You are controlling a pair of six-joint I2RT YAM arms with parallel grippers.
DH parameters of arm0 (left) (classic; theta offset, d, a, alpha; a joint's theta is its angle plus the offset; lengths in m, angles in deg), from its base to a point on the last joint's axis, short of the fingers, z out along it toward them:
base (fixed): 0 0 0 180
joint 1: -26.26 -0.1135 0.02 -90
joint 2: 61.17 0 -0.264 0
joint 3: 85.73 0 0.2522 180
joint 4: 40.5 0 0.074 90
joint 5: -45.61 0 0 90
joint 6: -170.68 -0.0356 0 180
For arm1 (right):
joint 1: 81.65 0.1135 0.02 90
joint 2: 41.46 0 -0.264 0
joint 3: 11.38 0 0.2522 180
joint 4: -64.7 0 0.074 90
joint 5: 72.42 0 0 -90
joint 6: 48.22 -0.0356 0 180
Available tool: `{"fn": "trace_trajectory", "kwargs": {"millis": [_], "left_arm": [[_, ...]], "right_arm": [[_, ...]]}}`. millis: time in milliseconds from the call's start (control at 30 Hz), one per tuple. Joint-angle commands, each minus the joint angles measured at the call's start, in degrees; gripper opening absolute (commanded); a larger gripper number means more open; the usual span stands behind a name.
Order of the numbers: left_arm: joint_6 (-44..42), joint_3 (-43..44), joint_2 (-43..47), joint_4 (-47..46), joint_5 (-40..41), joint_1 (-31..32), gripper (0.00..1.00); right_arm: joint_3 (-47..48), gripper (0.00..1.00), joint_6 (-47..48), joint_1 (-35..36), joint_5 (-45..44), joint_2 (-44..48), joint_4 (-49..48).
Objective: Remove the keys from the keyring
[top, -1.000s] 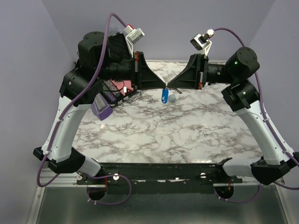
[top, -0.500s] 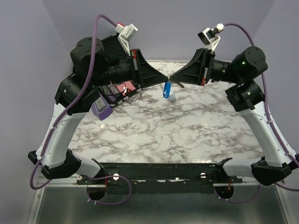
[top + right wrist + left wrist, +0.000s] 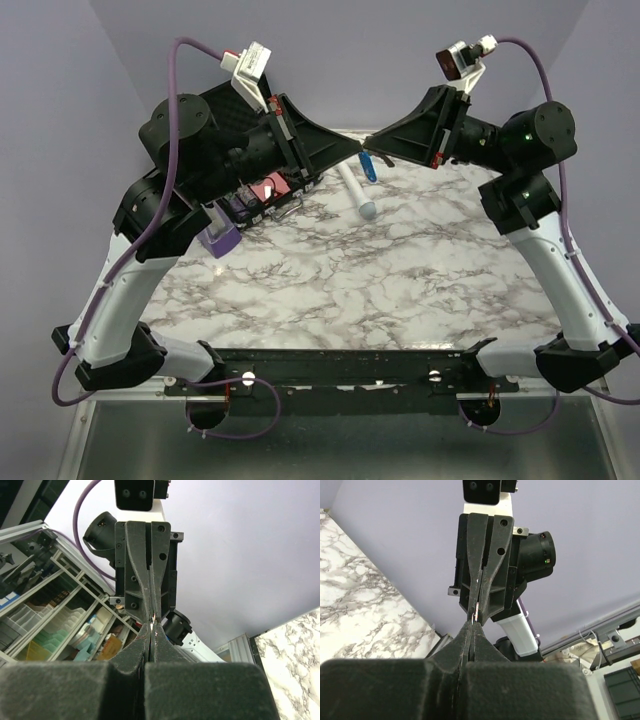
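My left gripper (image 3: 358,148) and right gripper (image 3: 367,150) meet tip to tip, raised above the far middle of the marble table (image 3: 400,280). Both are shut. The blue keyring (image 3: 369,166) hangs just under the right tip, clear of the table. In the left wrist view my gripper (image 3: 472,623) touches the right gripper's tips, and a thin silver key edge (image 3: 476,608) shows between them. In the right wrist view my gripper (image 3: 152,623) pinches a small metal glint (image 3: 153,616) against the left gripper's tips. Which piece each holds is mostly hidden by the fingers.
A white wand (image 3: 356,190) lies on the table below the grippers. A purple metronome (image 3: 218,233) stands at the left, with pink and dark small items (image 3: 262,192) beside it under the left arm. A black case (image 3: 225,105) sits behind the left arm.
Both arms have lifted and tilted upward together, still tip to tip. The blue keyring has risen with them, away from the wand's end.
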Motion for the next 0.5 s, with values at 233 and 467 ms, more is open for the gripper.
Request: {"fn": "trace_trajectory", "kwargs": {"millis": [233,467], "left_arm": [[0.49,-0.89,-0.27,-3.78,3.72,3.77,0.00],[-1.01,-4.75,3.15,-2.99,5.21,3.77,0.34]], "right_arm": [[-1.30,0.01,-1.08,0.69,-0.62,-0.32,-3.10],[-2.80,0.01,-0.20,0.69,-1.23,2.05,-1.43]]}}
